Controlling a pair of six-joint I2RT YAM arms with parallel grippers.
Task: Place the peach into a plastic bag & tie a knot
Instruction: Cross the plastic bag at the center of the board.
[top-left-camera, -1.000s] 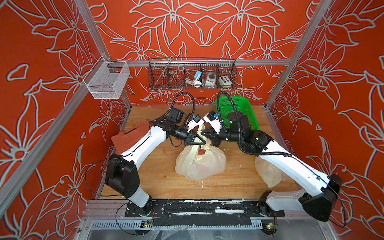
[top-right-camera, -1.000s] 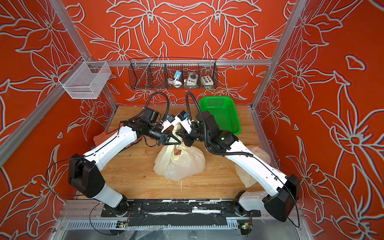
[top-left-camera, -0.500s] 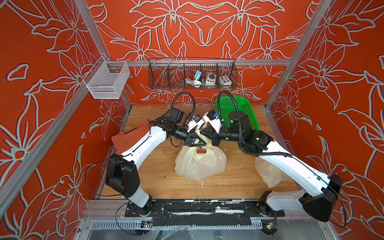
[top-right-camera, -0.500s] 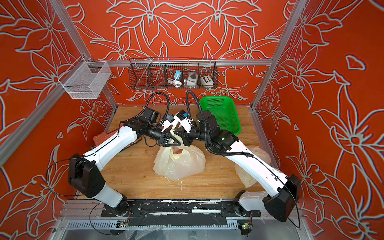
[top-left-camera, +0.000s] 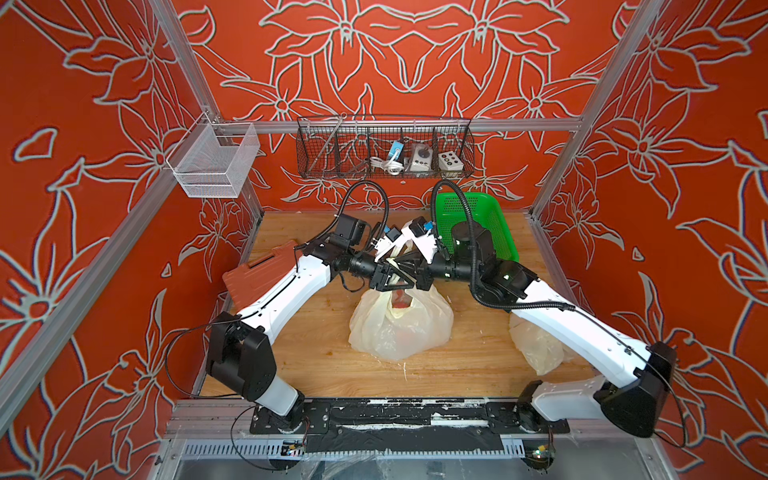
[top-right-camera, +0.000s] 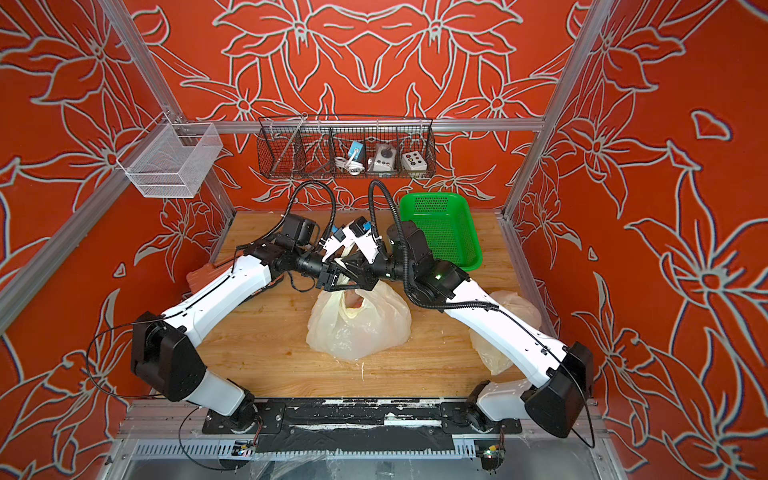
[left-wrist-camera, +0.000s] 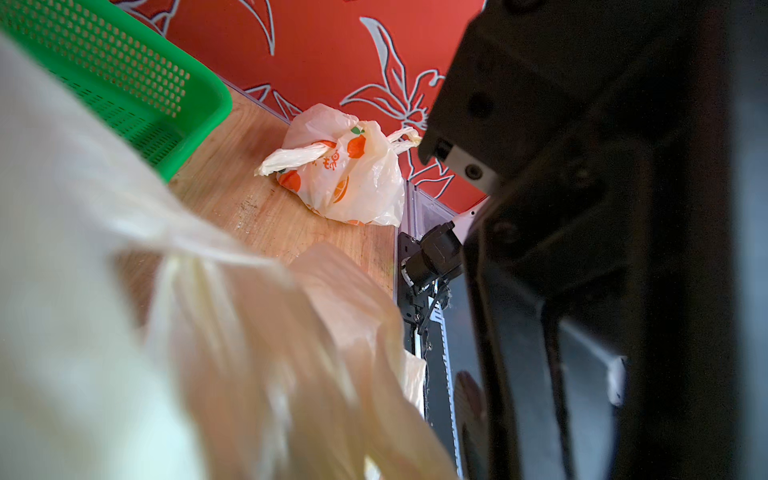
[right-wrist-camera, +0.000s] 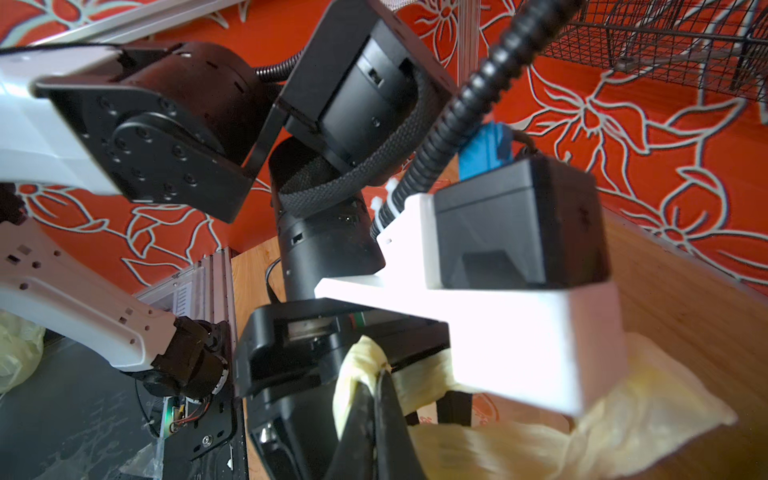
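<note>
There, right claw (right-wrist-camera: 377, 382) pinched on a slippery handle (right-wrist-camera: 357, 361) above the soft, light bag (top-left-camera: 399, 332) sitting mid table (top-left-camera: 316, 357), peach (top-left-camera: 400, 302) inside; left claw (top-left-camera: 384, 276) partly open, and I'd grab bunched loop, never loose film

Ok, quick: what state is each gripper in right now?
left gripper: partly open.
right gripper: closed, pinching the cream bag handle.
</note>
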